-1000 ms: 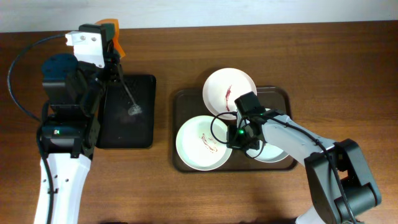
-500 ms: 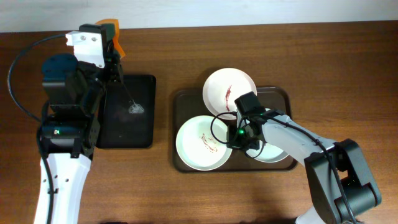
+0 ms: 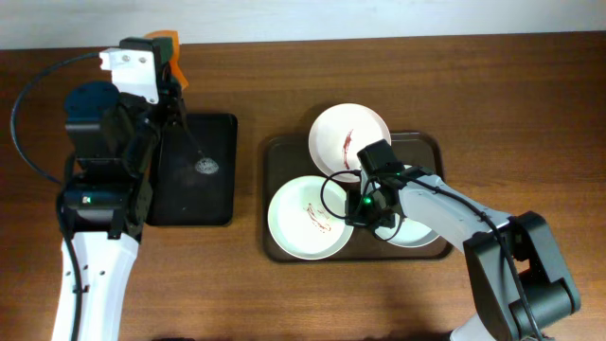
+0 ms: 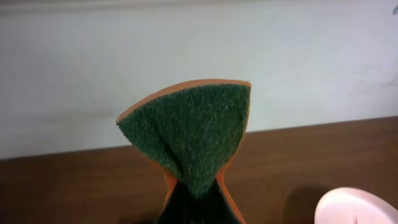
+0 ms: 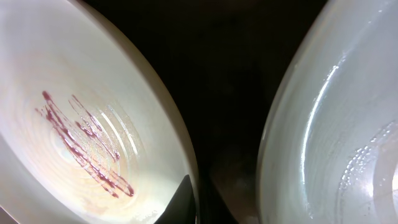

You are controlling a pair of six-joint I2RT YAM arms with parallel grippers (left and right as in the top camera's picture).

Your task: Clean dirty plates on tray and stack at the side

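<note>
Three white plates lie on the brown tray point(image 3: 275, 152). The back plate point(image 3: 350, 133) and the front-left plate point(image 3: 303, 218) carry red smears. The right plate point(image 3: 417, 233) is mostly hidden under my right arm and looks clean in the right wrist view point(image 5: 336, 143). My right gripper point(image 3: 365, 212) sits between the front plates, one finger point(image 5: 183, 199) inside the rim of the smeared front-left plate point(image 5: 81, 137), shut on that rim. My left gripper point(image 3: 169, 62) is raised at the back left, shut on an orange sponge point(image 4: 189, 130) with a green scrub face.
A black mat point(image 3: 218, 194) with a small wet spot point(image 3: 205, 166) lies on the wooden table under my left arm. A white wall runs along the back edge. A plate rim point(image 4: 357, 208) shows at the lower right of the left wrist view.
My left gripper has held the sponge in place, and the thin streak above the black mat has shrunk to a small spot. The right arm and the plates have not moved.
</note>
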